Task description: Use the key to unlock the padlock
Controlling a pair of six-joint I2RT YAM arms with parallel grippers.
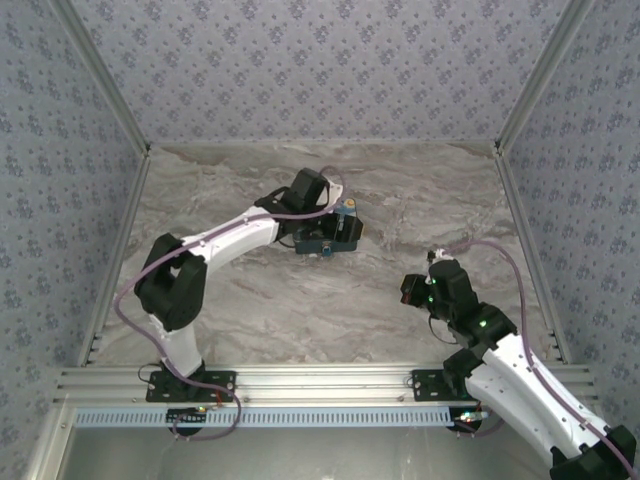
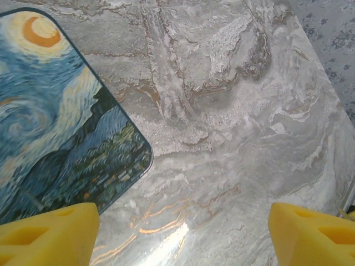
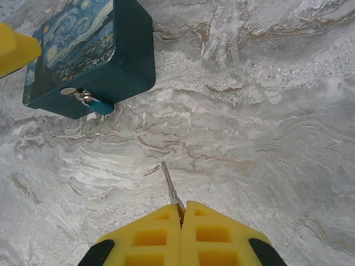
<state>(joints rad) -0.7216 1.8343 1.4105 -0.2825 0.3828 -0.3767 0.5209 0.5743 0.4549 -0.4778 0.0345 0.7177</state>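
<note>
There is one painted box [image 3: 83, 50], one small blue padlock [image 3: 101, 106] and one thin silvery key [image 3: 170, 185]. Two arms: one left arm [image 1: 235, 238], one right arm [image 1: 510, 367].

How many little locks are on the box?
1. The padlock hangs on the front of the box, facing the key in the right gripper. The other sides of the box are hidden.

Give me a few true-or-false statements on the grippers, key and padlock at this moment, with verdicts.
1. The right gripper is shut on the key. True.
2. The key is in the padlock. False: it is held apart from it, above the table.
3. The left gripper is open. True.
4. The padlock lies loose on the table. False: it hangs on the clasp at the front of the box.
</note>
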